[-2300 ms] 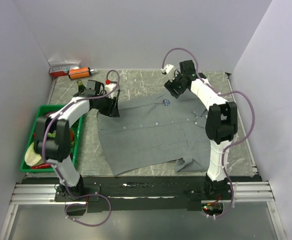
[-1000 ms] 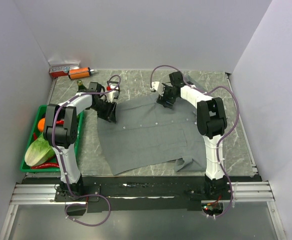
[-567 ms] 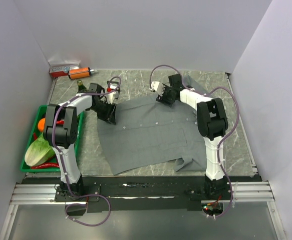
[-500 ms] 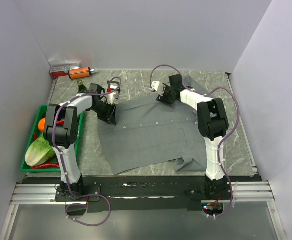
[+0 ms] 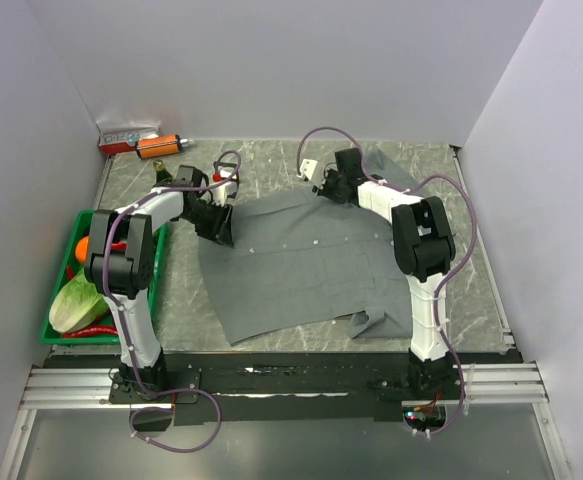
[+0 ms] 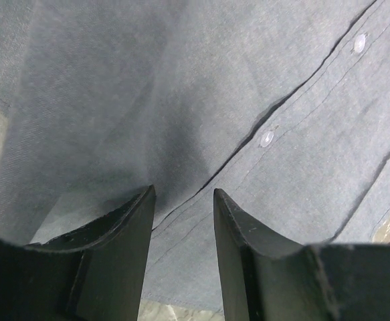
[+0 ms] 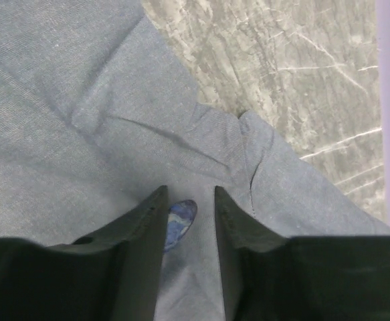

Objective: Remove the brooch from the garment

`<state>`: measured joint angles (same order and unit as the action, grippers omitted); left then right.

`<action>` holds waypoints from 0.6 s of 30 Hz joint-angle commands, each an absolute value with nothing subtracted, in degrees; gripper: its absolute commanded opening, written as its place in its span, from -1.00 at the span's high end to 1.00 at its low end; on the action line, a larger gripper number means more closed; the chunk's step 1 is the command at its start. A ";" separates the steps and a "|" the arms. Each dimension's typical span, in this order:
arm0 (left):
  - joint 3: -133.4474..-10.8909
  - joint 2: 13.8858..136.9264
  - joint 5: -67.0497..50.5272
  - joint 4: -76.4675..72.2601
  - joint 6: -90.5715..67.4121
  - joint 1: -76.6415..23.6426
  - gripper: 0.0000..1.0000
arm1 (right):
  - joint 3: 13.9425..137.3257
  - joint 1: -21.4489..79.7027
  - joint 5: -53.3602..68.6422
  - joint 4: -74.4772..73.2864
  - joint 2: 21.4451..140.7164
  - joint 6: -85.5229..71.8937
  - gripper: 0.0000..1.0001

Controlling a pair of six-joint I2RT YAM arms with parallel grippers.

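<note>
The grey shirt, the garment point(image 5: 301, 270), lies spread flat on the marble table. The brooch point(image 7: 180, 221), a small blue disc, sits on the cloth near the shirt's back edge, and in the top view my right gripper hides it. My right gripper point(image 7: 189, 194) is down on the shirt there point(image 5: 333, 187). Its jaws stand apart on either side of the brooch, which lies against the left finger with a gap to the right one. My left gripper point(image 6: 183, 194) is open on the shirt's left edge point(image 5: 216, 225), with grey cloth and two white buttons point(image 6: 267, 138) in front of it.
A green basket point(image 5: 61, 322) with lettuce point(image 5: 76, 300) and an orange point(image 5: 83, 247) stands at the table's left edge. A red-and-white box point(image 5: 126, 138) and an orange object point(image 5: 159, 146) lie at the back left. Walls close in the back and both sides.
My right gripper has come left and down from the back right onto the brooch, which was in plain sight before. The shirt's back edge has shifted slightly. My left gripper has come down onto the shirt's left edge.
</note>
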<state>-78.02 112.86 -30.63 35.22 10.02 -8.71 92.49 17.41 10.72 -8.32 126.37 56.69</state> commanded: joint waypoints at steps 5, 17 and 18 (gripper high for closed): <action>-79.19 110.74 -32.69 34.54 9.23 -8.79 0.08 | 97.03 17.84 8.26 -11.86 125.33 56.87 0.42; -81.21 112.06 -33.31 34.72 8.44 -8.79 0.08 | 96.94 18.37 11.25 -17.66 124.01 47.02 -0.06; -81.38 112.06 -33.40 34.89 8.44 -8.79 0.08 | 97.90 18.46 10.90 -18.97 124.62 46.85 -0.05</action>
